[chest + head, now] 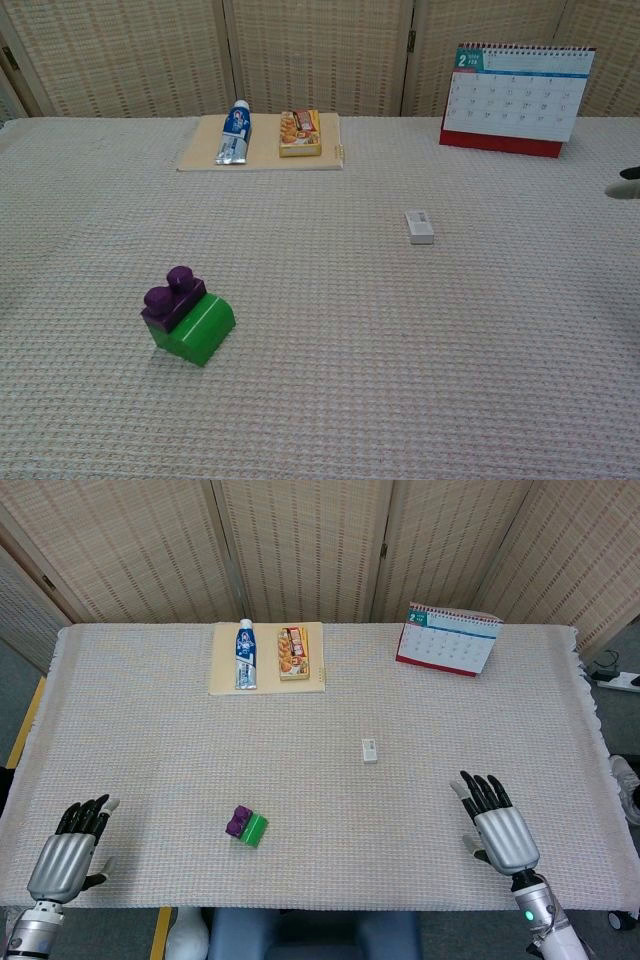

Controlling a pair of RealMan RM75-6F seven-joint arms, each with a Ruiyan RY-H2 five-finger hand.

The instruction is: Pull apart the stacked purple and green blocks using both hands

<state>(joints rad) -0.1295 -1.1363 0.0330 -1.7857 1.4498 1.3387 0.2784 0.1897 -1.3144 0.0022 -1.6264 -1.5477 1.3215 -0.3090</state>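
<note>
The purple block [237, 821] is joined to the green block [255, 829]; the pair lies on the cloth near the front edge, left of centre. In the chest view the purple block [173, 297] sits on the upper left of the green block [196, 330]. My left hand [70, 852] is at the front left corner, well left of the blocks, fingers extended and holding nothing. My right hand [497, 820] is at the front right, far from the blocks, fingers spread and empty. The chest view catches only a fingertip of the right hand [626, 181] at its right edge.
A small white eraser [370, 750] lies mid-table. At the back, a wooden board [225, 678] carries a toothpaste tube [245, 654] and a snack box [293, 653]. A desk calendar [448, 638] stands at the back right. Folding screens close off the rear.
</note>
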